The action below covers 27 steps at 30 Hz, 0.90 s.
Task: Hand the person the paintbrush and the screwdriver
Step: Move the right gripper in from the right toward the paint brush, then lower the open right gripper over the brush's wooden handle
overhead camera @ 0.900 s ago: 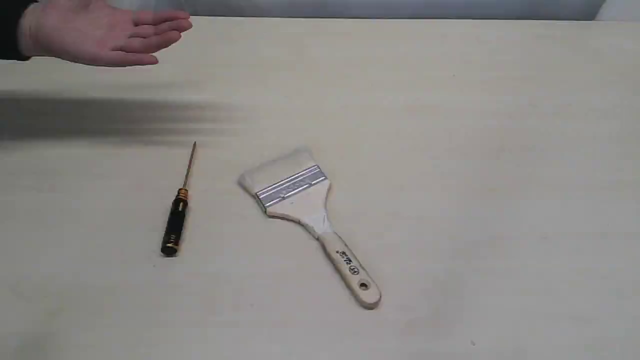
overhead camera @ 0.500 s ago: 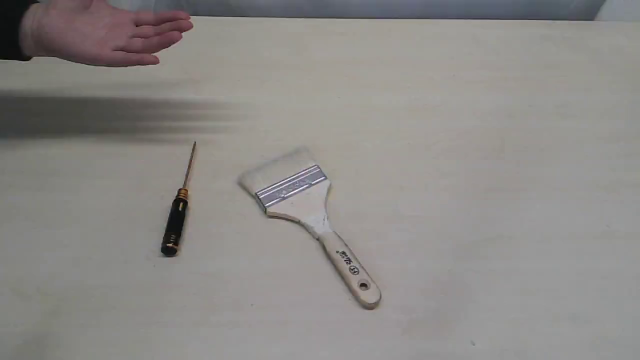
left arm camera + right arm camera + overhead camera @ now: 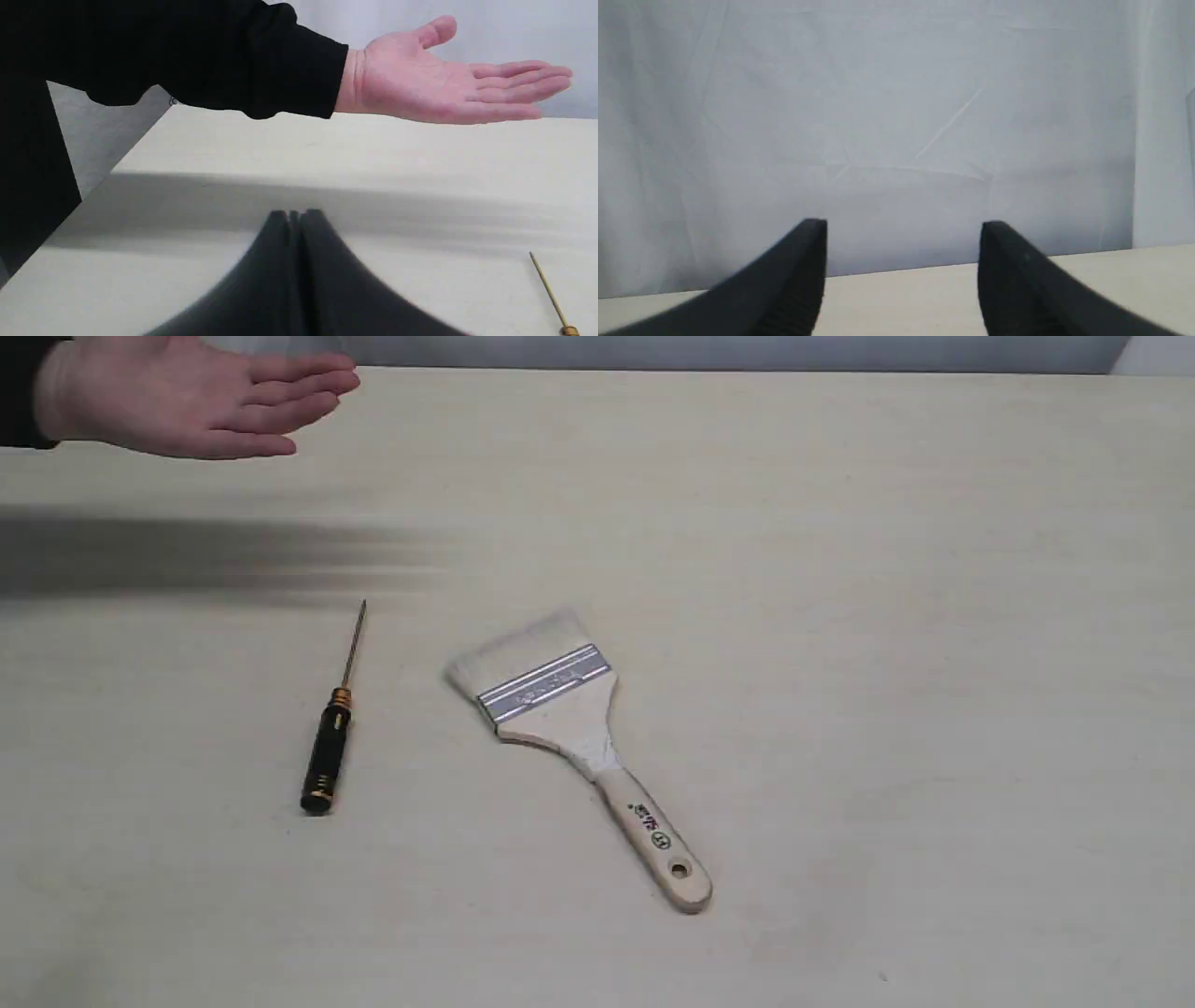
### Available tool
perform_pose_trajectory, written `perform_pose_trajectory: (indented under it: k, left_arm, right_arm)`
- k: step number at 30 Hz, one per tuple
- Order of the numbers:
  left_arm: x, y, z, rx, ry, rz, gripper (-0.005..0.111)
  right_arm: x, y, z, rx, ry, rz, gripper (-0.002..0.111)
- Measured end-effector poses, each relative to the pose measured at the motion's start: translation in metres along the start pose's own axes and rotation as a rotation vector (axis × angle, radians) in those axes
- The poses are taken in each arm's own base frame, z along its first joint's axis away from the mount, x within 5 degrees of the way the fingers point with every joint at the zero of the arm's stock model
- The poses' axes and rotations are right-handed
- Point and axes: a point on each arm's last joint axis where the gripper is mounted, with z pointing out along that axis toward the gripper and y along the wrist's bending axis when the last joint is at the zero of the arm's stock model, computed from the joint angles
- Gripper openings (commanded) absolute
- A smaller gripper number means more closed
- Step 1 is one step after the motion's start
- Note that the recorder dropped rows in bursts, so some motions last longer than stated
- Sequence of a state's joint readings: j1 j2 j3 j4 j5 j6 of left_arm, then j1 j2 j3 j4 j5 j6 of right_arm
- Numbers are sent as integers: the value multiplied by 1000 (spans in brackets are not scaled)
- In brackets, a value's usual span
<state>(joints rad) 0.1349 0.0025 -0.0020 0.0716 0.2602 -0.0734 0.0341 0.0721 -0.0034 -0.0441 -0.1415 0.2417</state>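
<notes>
Fingers [image 3: 276,233] pressed together on left gripper [image 3: 295,213], spread on right gripper [image 3: 904,225], both empty. Black-handled brass-shafted screwdriver [image 3: 329,747] and wide pale-bristled wooden paintbrush [image 3: 560,709] lie on beige table [image 3: 887,616]; person's open hand [image 3: 187,397] empty, so seemingly both handovers are yet to do.

The exterior view looks down on the table [image 3: 840,569]; the low left wrist view shares its hand [image 3: 177,401] and screwdriver [image 3: 327,756].

The flat wooden paintbrush [image 3: 565,719] has whitish bristles, a silver ferrule and black print, the slim screwdriver [image 3: 329,747] a black handle, gold rings and brass shaft, the bare pinkish hand [image 3: 187,397] a black sleeve [image 3: 224,56]
</notes>
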Motion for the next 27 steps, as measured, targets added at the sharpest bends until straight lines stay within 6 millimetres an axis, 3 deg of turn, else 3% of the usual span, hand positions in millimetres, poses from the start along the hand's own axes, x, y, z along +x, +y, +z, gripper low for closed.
perform_pose_trajectory:
  k: [5,13,27]
  left_arm:
    - [0,0,0,0,0,0,0]
    - [0,0,0,0,0,0,0]
    - [0,0,0,0,0,0,0]
  right_arm:
    - [-1,4,2,-48,-13,-4,61]
    - [3,23,15,-256,69,-61,61]
    - [-16,51,75,-503,343,-69,61]
